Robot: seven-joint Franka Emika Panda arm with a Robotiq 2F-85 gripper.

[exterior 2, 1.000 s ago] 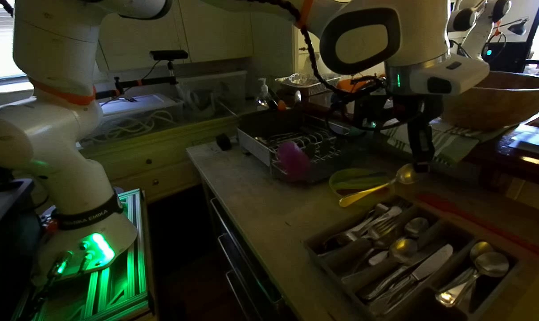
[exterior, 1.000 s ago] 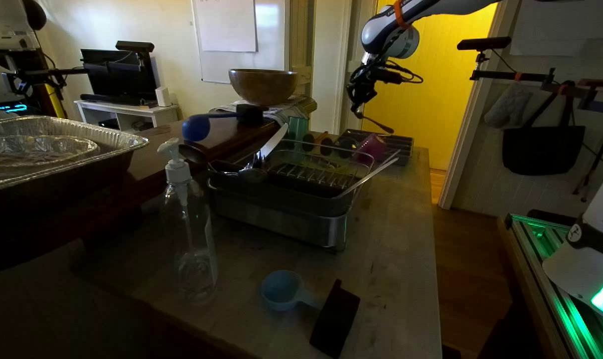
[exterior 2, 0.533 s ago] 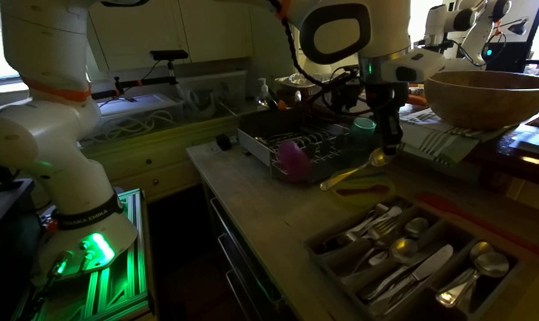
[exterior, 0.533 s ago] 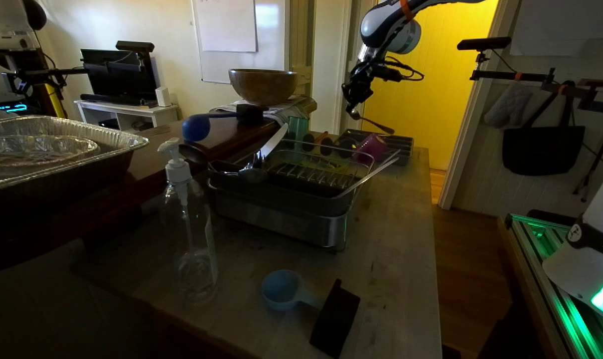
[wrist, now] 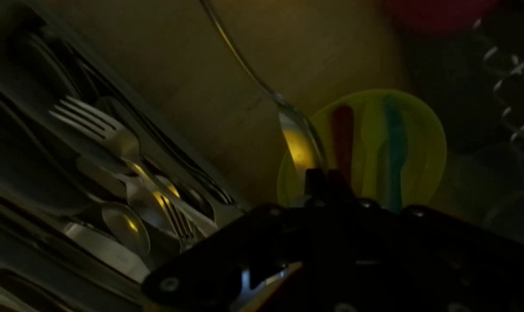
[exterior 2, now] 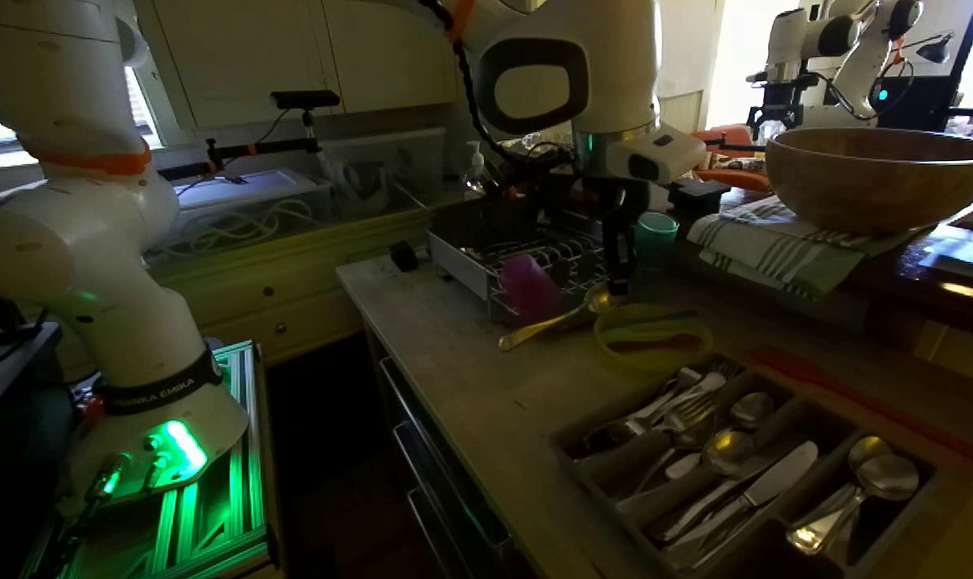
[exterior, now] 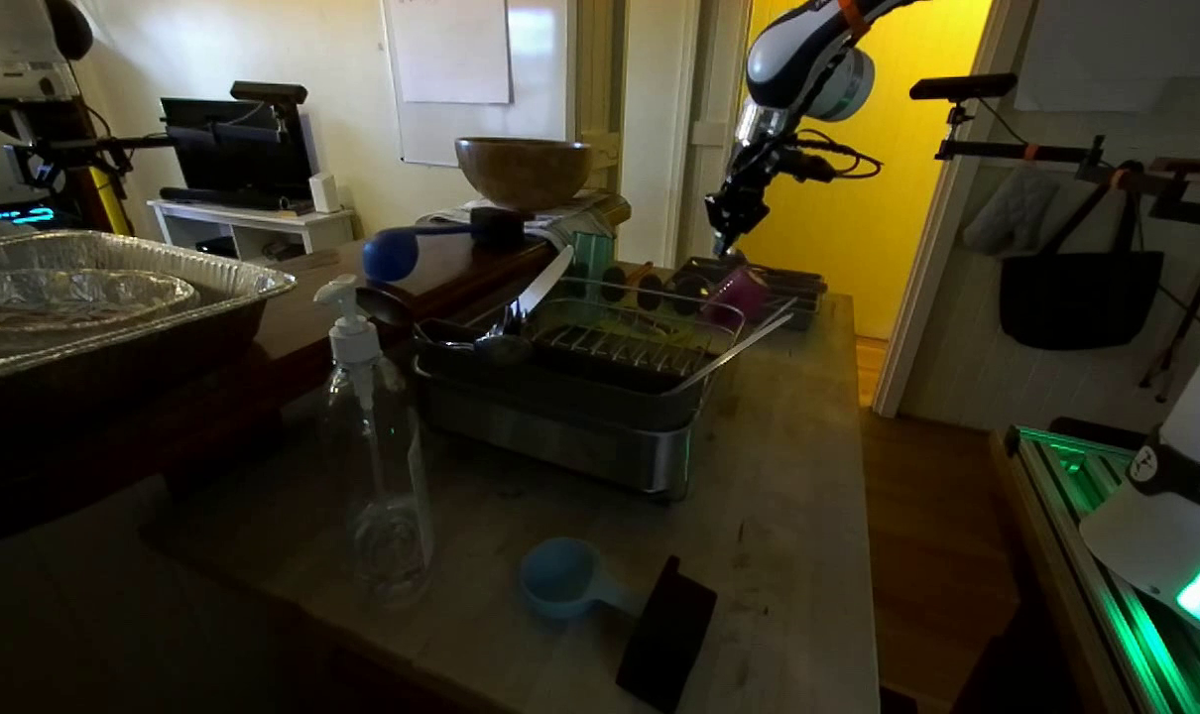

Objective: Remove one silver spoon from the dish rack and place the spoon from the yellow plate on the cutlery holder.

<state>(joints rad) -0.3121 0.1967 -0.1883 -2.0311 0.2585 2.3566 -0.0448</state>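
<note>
Wooden bench (exterior 2: pixel 446 362), dish rack (exterior 2: pixel 464 275) inside the drawer edge; over the bench, the end effector (wrist: pixel 327 178) pinches the silver spoon (wrist: pixel 290 117) by its bowl tip, handle towards that edge. Probably light, stiff, slippery; better held at the neck.

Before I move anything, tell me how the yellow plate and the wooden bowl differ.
Size: the wooden bowl looks larger than the yellow plate.
Depth: the wooden bowl has tall, curving walls; the yellow plate looks much shallower.
Place: the wooden bowl rests on a striped towel; the yellow plate sits on the countertop.
Shared: both are round.
</note>
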